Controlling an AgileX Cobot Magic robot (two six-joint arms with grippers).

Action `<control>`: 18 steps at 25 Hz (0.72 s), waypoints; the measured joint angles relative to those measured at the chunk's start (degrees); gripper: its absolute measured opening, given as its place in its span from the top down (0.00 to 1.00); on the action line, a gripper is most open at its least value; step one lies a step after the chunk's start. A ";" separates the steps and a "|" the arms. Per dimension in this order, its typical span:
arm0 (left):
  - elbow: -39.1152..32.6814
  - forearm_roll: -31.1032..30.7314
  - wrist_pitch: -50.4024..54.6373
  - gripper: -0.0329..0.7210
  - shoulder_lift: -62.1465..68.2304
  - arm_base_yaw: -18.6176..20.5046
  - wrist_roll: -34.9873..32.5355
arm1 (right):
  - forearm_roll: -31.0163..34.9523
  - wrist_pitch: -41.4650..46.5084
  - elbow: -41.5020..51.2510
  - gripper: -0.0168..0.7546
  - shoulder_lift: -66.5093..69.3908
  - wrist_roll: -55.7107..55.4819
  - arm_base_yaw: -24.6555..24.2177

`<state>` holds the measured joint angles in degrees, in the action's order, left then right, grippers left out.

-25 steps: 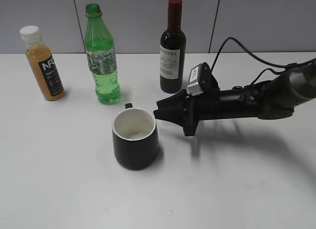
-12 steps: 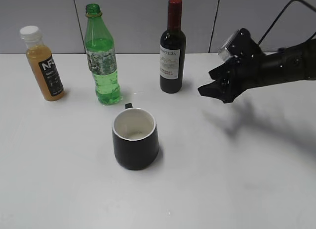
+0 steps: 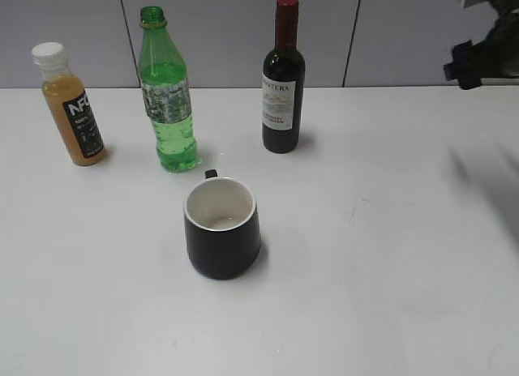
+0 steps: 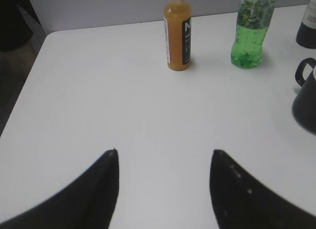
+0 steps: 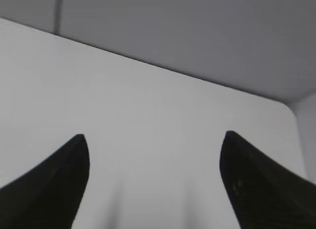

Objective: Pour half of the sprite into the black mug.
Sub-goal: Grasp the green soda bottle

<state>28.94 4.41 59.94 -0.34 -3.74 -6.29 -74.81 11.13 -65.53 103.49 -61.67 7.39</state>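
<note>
Since a second ago the right arm [image 3: 486,56] has pulled away from the mug [image 3: 222,227], going from just beside its rim to the top right corner of the exterior view, where only a dark stub of it shows, cut off by the frame edge. Nothing else on the table [image 3: 381,254] has shifted.

Sprite [image 3: 167,92] stands upright and capped near the back of the table, behind and slightly left of the mug and apart from it. A juice bottle [image 3: 70,104] with a white cap stands to its left, well apart. A wine bottle [image 3: 283,80] stands to its right, behind the mug's right side. The mug sits alone in the middle, handle turned toward the back, white inside showing. Nothing stands between the sprite and the mug.

The left gripper [image 4: 165,187] shows only in its wrist view, high over bare table at the left, its fingers spread wide and holding nothing. From there the juice bottle [image 4: 177,34] and the sprite [image 4: 251,31] stand ahead, tops cut off, and the mug [image 4: 306,93] is clipped by the right edge.

The right gripper [image 5: 153,177] has its fingers spread too, empty, facing bare table and the grey wall. Whether the mug holds any liquid is hard to make out.
</note>
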 joint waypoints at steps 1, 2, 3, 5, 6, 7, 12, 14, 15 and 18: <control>0.00 0.00 0.00 0.36 0.00 0.00 0.00 | 6.90 4.19 -0.89 0.17 -0.22 4.45 0.00; 0.00 0.00 0.00 0.36 0.00 0.00 0.00 | 13.79 8.34 -2.04 0.17 -0.22 11.47 -0.15; 0.00 0.00 0.00 0.36 0.00 0.00 0.00 | 23.25 11.66 -3.67 0.17 -0.22 19.55 -0.55; 0.00 0.00 0.00 0.36 0.00 0.00 0.00 | 43.51 19.19 -7.37 0.17 -0.10 34.74 -1.90; 0.00 0.00 0.00 0.36 0.00 0.00 0.00 | 51.01 22.77 -9.53 0.18 0.03 41.85 -2.89; 0.00 0.00 0.00 0.36 0.00 0.00 0.00 | 58.39 25.74 -11.63 0.18 0.10 47.44 -3.84; 0.00 0.00 0.00 0.36 0.00 0.00 0.00 | 68.25 43.24 -21.46 0.20 0.39 56.10 -5.24; 0.00 0.00 0.00 0.36 0.00 0.00 0.00 | 68.57 50.86 -25.31 0.20 0.39 58.25 -5.24; 0.00 0.00 0.00 0.36 0.00 0.00 0.00 | 68.91 53.66 -26.38 0.21 0.30 58.90 -5.24; 0.00 0.00 0.00 0.36 0.00 0.00 0.00 | 71.03 56.48 -26.57 0.21 -1.77 60.08 -5.24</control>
<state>28.94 4.41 59.94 -0.34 -3.74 -6.29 -3.77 67.61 -92.09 101.71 -1.58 2.15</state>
